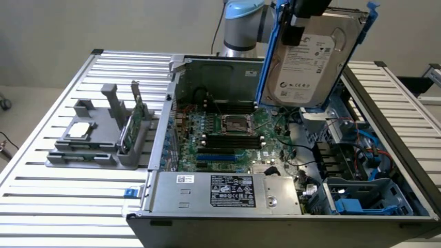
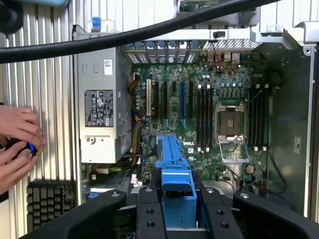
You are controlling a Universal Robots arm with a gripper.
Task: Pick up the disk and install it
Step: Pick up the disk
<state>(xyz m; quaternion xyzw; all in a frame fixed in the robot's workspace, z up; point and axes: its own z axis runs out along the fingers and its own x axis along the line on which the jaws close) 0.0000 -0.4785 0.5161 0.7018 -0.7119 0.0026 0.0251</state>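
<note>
Claw [image 2: 178, 200] half-closed, clamped on the disk [image 1: 313, 57] by its blue carrier [image 2: 172, 154], tilted above open case [image 1: 214, 77]. Risk: edge grip slips, disk drops onto motherboard [image 1: 227, 139].

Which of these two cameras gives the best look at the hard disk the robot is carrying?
The exterior view: the disk hangs tilted over the open computer case, white label and blue carrier plain to see. In the wrist view, the carrier's blue edge sits clamped in the gripper.
</note>
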